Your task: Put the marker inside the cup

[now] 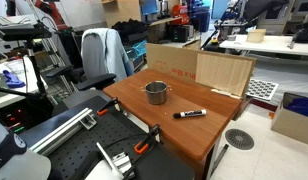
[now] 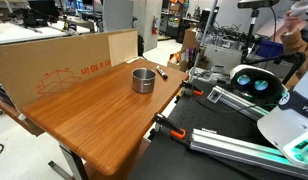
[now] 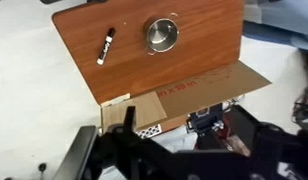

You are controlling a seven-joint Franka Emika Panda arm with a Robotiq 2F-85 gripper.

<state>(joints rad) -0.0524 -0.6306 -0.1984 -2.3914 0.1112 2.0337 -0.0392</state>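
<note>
Lying flat on the wooden worktop [image 3: 209, 40], the marker [image 3: 105, 46] is near one short edge, outside the cup [image 3: 161, 34] and apart from it. The cup stands upright nearer the middle. A cardboard sheet [image 1: 224, 72] stands along one long edge. No view shows the claw, so I cannot tell its state.

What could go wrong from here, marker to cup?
1. The marker lies flat near an edge of the table; a poor grasp might roll it off.
2. The cup is short and stands loose, so a dropped marker may bounce out or knock it.
</note>
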